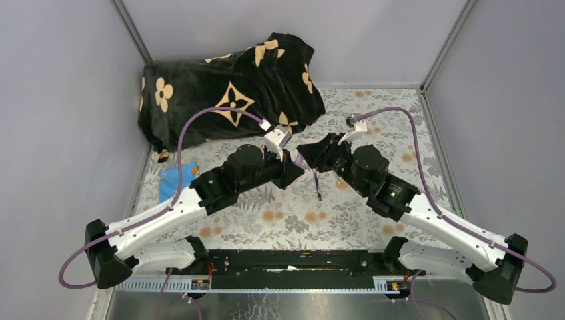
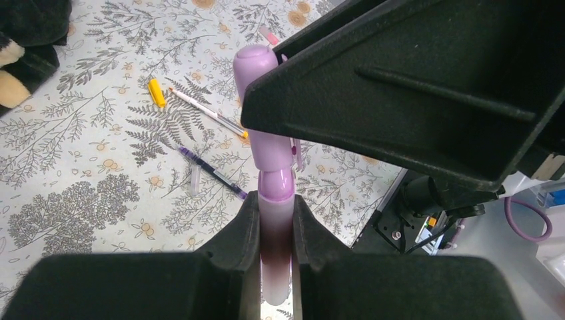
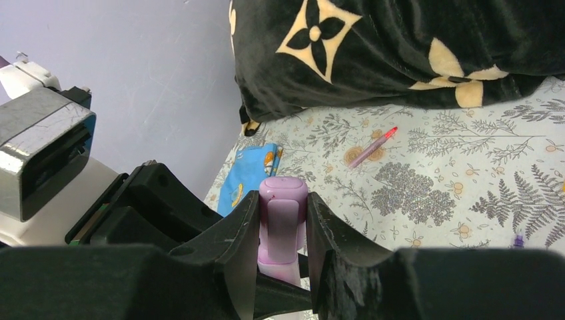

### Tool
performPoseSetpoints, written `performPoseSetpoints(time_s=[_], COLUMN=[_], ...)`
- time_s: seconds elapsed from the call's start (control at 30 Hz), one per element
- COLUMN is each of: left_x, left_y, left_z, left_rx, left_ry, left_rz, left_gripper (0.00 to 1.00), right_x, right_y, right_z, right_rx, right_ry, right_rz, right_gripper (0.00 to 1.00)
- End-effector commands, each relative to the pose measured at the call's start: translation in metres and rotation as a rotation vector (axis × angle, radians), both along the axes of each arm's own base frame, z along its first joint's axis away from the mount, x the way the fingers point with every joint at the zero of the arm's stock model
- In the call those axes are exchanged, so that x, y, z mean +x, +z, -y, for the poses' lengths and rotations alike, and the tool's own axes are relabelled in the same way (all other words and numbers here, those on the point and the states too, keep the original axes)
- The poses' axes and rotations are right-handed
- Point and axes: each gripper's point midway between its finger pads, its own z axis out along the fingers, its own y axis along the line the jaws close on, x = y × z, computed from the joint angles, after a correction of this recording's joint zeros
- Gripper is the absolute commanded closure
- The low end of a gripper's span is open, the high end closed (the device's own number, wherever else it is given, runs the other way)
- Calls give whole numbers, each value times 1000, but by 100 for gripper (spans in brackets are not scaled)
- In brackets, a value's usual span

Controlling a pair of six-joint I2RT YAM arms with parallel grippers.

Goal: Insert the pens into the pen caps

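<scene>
My left gripper (image 2: 275, 220) is shut on a lilac pen (image 2: 275, 250), which stands upright between its fingers. The pen's upper end runs into a lilac pen cap (image 2: 256, 100), and its tip is hidden inside. My right gripper (image 3: 283, 207) is shut on that same cap (image 3: 283, 217), clip side towards the camera. The two grippers meet above the middle of the table (image 1: 300, 160). On the cloth lie a dark blue pen (image 2: 212, 172), a white pen (image 2: 206, 112), a yellow cap (image 2: 156, 92) and a pink-red pen (image 3: 372, 147).
A black blanket with cream flowers (image 1: 226, 87) lies heaped at the back left. A blue flat card (image 1: 176, 179) lies by the left wall. The dark blue pen (image 1: 317, 185) lies just in front of the grippers. Grey walls close in the flowered table (image 1: 373, 220).
</scene>
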Motion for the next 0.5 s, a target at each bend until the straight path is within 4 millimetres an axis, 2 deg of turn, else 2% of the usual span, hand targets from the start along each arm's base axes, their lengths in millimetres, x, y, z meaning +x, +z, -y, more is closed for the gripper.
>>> performPoseSetpoints(time_s=[0.0,0.47], left_x=[5,17], left_y=[41,50], left_z=[4,-3], left_rx=[-79,-97], left_ry=[8,100], left_rz=[85,85], left_gripper=[100,100], right_x=[-1,-4], right_y=[25,13], right_z=[-4,-15], right_rx=[25,-26], right_ry=[27,80], right_rz=[41,8], right_gripper=[94,92])
